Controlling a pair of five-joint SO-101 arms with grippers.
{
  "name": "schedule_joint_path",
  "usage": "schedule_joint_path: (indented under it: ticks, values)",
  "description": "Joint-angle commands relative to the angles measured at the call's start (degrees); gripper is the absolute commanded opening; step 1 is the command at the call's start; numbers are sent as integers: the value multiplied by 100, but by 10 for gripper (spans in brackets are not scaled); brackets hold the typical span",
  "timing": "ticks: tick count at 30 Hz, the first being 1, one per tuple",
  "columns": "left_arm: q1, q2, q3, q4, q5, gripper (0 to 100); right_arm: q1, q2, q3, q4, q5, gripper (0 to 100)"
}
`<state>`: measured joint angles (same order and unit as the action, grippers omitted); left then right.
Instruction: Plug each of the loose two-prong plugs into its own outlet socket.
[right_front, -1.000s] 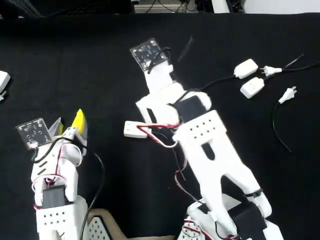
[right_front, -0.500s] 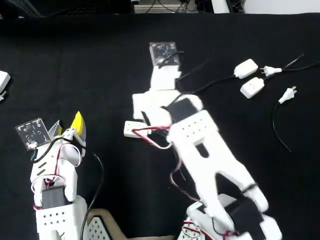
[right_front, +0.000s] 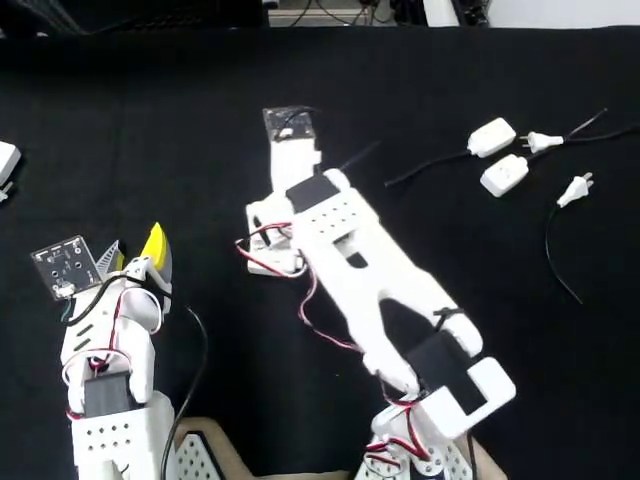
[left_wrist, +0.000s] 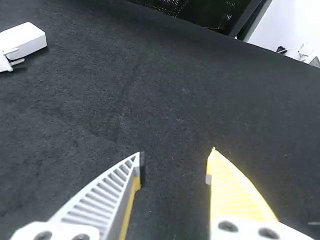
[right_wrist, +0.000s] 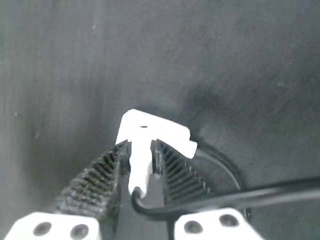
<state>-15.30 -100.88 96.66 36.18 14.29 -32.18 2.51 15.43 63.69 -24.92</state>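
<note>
the left tool hangs over the black counter, grey and yellow fingers spread apart. a white block, prongs beside it, lies well off at the tool's ten o'clock.

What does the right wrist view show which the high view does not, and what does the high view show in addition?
Right wrist view adds: the right gripper shut on a white plug, with a black cable trailing off. High view adds: the left gripper, two white sockets at the far right, and a loose plug beside them. Both: the black table.
</note>
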Motion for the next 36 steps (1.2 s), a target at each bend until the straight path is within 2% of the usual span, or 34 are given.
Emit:
schedule_joint_path:
  ticks: [1,8,12,15,24,36]
  values:
    - [-22,-26,92,18,35,224,-220,-426,-268,53,-26,13]
    - [-22,-26,92,26,35,224,-800,-1042,92,264,-70,12]
    - [-22,-26,92,26,35,224,-826,-1138,189,255,-563,12]
    - [-22,-26,92,26,35,224,-721,-1121,224,0,-519,12]
    - [-22,-26,92,26,35,224,-325,-1112,734,-765,-1820,13]
    - [-22,-26,92,18,35,224,-79,-989,875,-475,-1433,12]
